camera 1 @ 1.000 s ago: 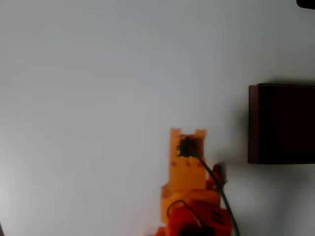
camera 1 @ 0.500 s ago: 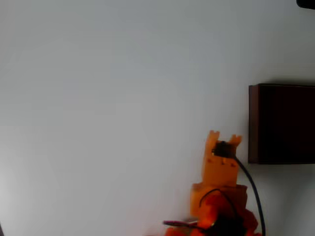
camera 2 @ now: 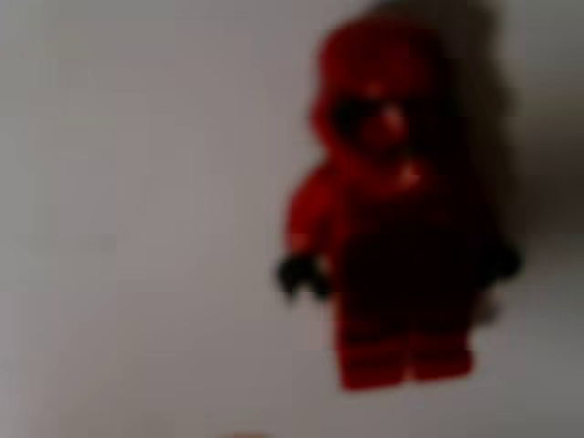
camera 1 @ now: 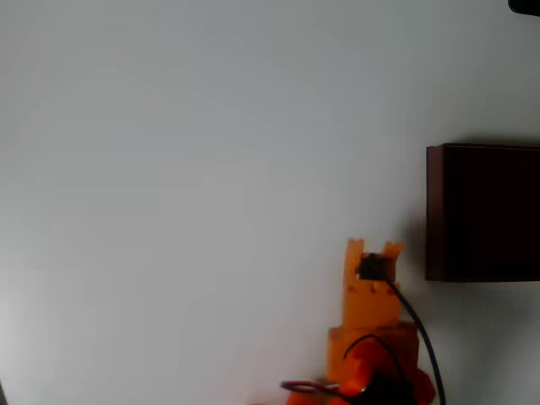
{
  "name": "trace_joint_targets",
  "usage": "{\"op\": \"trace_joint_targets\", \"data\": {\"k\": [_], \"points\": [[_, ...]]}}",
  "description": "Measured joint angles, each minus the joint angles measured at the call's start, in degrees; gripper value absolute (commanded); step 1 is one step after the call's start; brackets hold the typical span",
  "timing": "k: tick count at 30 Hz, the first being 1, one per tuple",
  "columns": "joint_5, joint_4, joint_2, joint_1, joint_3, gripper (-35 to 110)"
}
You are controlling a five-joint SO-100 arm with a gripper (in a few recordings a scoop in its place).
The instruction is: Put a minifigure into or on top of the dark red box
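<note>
The minifigure (camera 2: 388, 201) is seen in the wrist view lying flat on the white table (camera 1: 186, 169), its long axis running up and down the picture, head toward the top and feet toward the bottom (the picture is blurred). The dark red box (camera 1: 483, 213) is seen in the overhead view at the right edge, up and to the right of the gripper (camera 1: 372, 249), apart from it. Bare table lies wide to the left. The orange arm reaches up from the bottom edge. How far the fingers stand open cannot be told.
</note>
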Motion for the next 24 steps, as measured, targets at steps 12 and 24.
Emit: {"op": "trace_joint_targets", "data": {"k": [12,24], "points": [[-2.2,-1.2,0.4,1.1,3.0,22],[-1.8,-5.0,-4.2,1.5,3.0,22]]}}
